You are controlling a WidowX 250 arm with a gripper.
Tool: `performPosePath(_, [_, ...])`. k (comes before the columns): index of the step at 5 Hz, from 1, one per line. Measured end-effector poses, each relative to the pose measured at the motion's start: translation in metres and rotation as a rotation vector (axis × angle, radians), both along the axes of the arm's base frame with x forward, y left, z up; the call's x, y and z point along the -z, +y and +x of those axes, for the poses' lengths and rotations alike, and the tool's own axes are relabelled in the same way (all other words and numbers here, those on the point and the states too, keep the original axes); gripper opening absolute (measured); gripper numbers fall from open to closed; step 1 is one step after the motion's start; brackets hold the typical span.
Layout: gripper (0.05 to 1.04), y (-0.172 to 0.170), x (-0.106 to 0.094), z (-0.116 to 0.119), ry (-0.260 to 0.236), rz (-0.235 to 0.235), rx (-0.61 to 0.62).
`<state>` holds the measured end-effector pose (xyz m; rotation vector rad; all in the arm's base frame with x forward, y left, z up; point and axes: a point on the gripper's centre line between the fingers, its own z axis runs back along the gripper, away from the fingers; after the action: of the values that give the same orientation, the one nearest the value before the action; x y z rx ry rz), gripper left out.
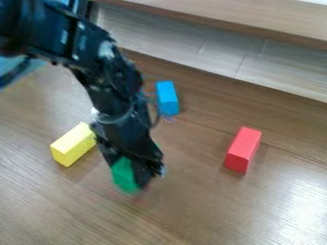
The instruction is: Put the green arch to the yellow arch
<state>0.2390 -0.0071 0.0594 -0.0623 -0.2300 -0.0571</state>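
claw (135, 174) clamped on green block (123, 174), near yellow block (74, 144); blue block (167, 97) farther back, red block (243, 149) well apart.

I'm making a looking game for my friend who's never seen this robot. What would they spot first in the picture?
Probably the big black robot arm, coming in from the upper left, with a bright green block in its gripper. Next might be the yellow block to the left of the gripper in the picture, and the red block by itself over on the right.
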Motion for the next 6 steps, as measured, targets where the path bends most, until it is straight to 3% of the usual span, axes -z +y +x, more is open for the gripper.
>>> performPosePath(1, [0.598, 0.019, -0.001, -0.002, 0.014, -0.001, -0.044])
performPosePath(6, [0.598, 0.076, -0.024, -0.001, -0.017, -0.052, -0.178])
